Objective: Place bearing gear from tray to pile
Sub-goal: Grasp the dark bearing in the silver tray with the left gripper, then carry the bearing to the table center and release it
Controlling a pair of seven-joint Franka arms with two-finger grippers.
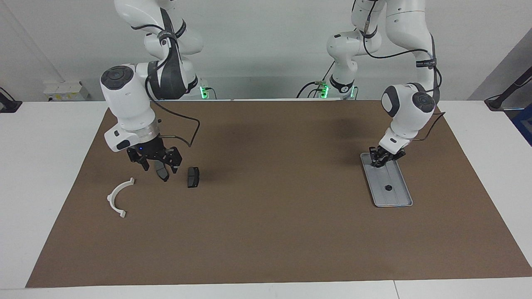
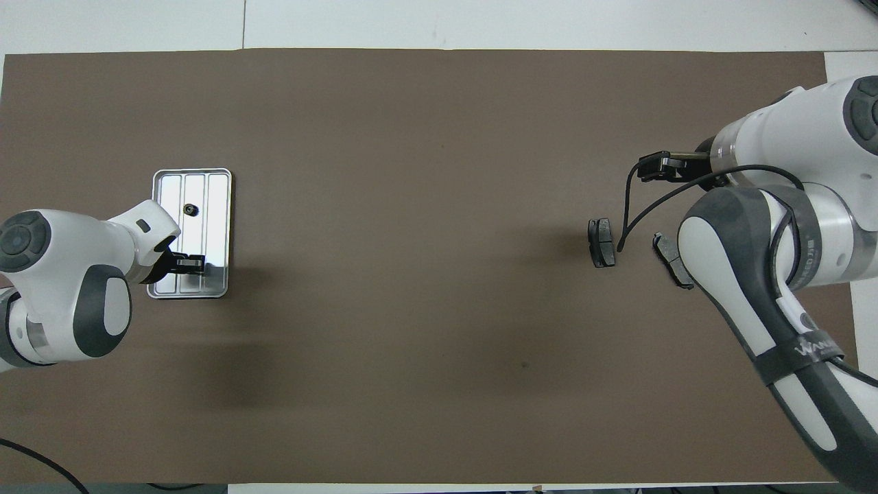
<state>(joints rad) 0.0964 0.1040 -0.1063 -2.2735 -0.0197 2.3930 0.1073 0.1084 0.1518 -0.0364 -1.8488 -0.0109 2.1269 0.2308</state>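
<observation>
While the small black gear lies in the metal tray at the right of the facing view, the left end effector hangs low over the tray's upper end; whether it grips anything I cannot tell. At the left of that view the right end effector stands wide over a dark pad, with another pad and a white bracket nearby

The tray was silver-grey with lengthwise ridges and carried one small black part. The bracket was white; the flat piece beside it was dark grey. A brown mat covered the white counter.
</observation>
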